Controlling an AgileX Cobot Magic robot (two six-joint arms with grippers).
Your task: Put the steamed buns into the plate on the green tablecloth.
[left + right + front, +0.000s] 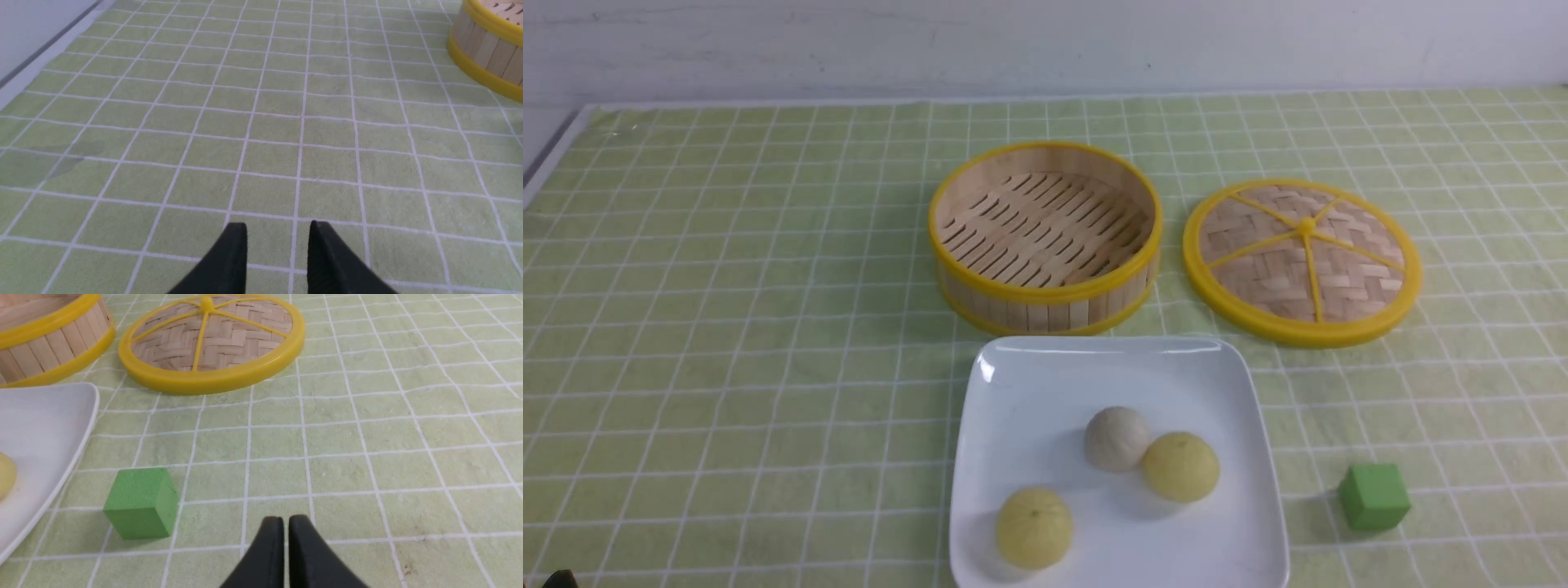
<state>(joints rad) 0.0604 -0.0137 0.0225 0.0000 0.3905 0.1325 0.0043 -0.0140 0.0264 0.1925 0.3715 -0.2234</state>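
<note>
White and glossy, the square plate holds all three steamed buns: the greyish bun seemingly touching one yellow bun, the other yellow bun apart. Toward the surface's far edge from the plate sit the steamer and, right of it, the woven lid. A green cube lies right of the plate. The left tool is spread over the green tablecloth; the right tool is parted just a sliver, nothing between its tips.
</note>
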